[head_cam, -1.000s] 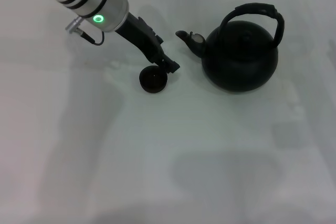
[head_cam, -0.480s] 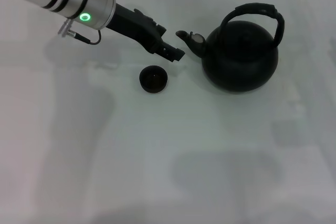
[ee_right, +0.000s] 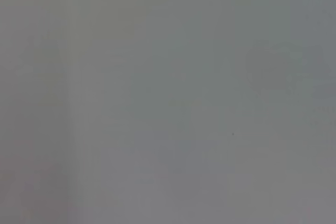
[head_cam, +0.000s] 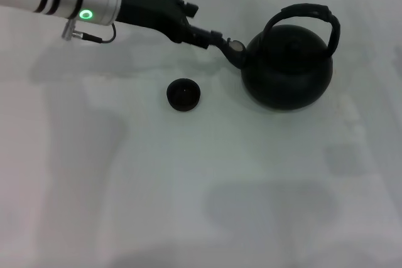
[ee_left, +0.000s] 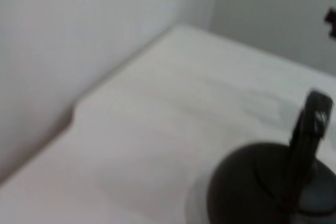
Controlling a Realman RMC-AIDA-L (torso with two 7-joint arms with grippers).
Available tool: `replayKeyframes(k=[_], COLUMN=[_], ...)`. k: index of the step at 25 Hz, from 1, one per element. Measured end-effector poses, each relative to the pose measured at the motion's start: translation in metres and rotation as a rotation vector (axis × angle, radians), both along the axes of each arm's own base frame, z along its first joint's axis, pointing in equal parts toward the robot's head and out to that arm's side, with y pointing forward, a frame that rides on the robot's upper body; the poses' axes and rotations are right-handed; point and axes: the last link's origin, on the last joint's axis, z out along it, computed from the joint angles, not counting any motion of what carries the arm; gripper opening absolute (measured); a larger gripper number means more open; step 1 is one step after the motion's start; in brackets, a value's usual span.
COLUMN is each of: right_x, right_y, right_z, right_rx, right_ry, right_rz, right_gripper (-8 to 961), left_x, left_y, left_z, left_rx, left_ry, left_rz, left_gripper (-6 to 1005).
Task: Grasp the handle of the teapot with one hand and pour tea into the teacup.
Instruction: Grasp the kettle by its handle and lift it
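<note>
No brand or writing readable on anything here, just plain black pottery on a white table (head_cam: 188,180).

The left gripper (head_cam: 213,34) reaches in from the far left, stretched out low and pointing right, its tip just beside the teapot's spout (head_cam: 227,49). Looks like it might be touching the spout, but I can't tell for sure, and I can't tell whether the fingers are apart or together either. It isn't holding anything that I can see.

The teapot (head_cam: 287,70) sits upright at the far right, lid on, so its contents are hidden. The handle (head_cam: 308,14) arches over the top with nothing on it. The left wrist view shows the pot close up.

The teacup (head_cam: 183,95) stands on its own near the middle, left of the pot and nearer than the gripper; whether there's anything in it, can't tell.

Right arm isn't visible; its wrist view is blank grey.
</note>
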Motion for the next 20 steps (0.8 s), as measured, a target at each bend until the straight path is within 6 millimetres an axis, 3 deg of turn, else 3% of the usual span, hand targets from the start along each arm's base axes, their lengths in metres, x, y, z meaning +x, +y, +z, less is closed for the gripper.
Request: replayKeyframes(k=[11, 20], right_x=[-0.001, -0.005], right_y=[0.0, -0.002], right_z=[0.0, 0.002], right_rx=[0.004, 0.01], right_ry=[0.007, 0.067], right_rz=[0.006, 0.034], right_gripper=[823, 821], left_x=[-0.026, -0.07], left_y=[-0.018, -0.049], left_z=[0.021, 0.025], left_rx=[0.261, 0.555], left_ry=[-0.317, -0.477], left_rz=[-0.085, -0.023], left_gripper=[892, 893])
